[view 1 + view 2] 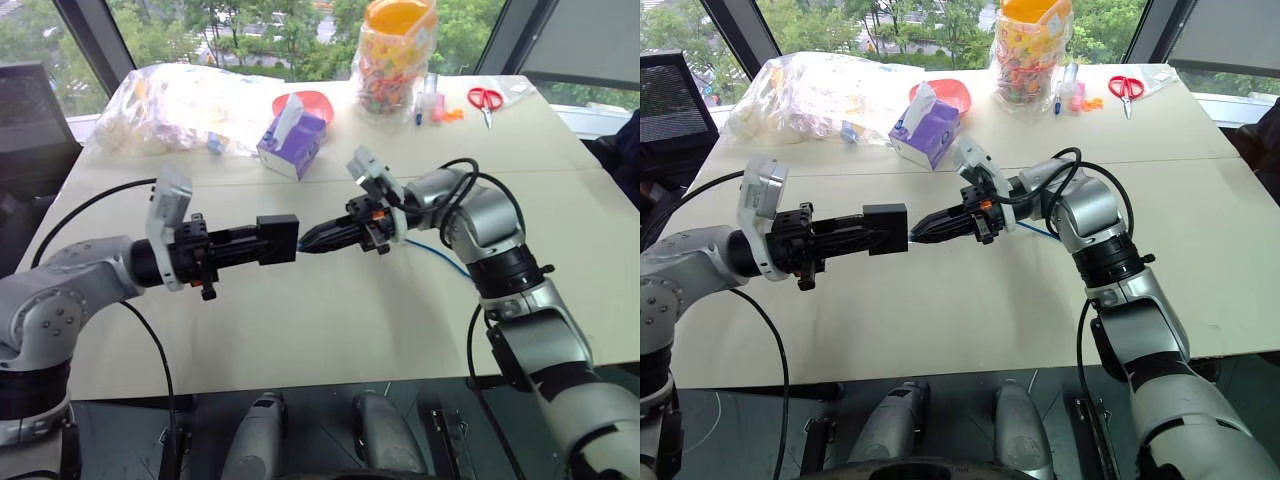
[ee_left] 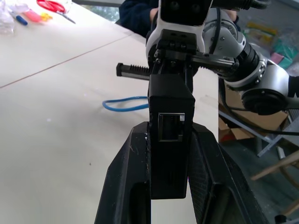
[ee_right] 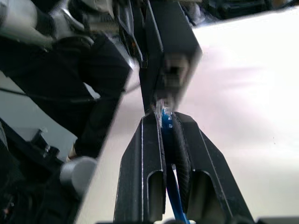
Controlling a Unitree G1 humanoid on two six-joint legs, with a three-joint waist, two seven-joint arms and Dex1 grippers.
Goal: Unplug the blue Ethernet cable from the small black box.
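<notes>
Matte black and squarish, the small black box [image 1: 277,238] hangs in mid-air over the pale tabletop [image 1: 330,320], clamped between the fingers of the left gripper [image 2: 169,154], which are closed tight on its flat sides. The left wrist view looks straight at its square port [image 2: 171,127], and the socket stands empty. The right wrist view gives what the head cameras hide: the pale plug end of the thin bright blue Ethernet cable [image 3: 166,117] is pinched between the closed fingers of the right gripper [image 1: 318,237], just clear of the box's port, with the blue cord running back between the fingers. From the head, the two grippers meet nearly tip to tip above the table, and the blue cord trails onto the table behind the right wrist, where the left wrist view shows it lying in a loop.

At the far edge stands a clear plastic jar with an orange lid [image 1: 397,58], stuffed with colourful small items. A purple tissue box [image 1: 291,143] has a white tissue poking out, a crumpled clear plastic bag [image 1: 180,105] holds pale contents, and red-handled scissors [image 1: 485,100] lie near the corner.
</notes>
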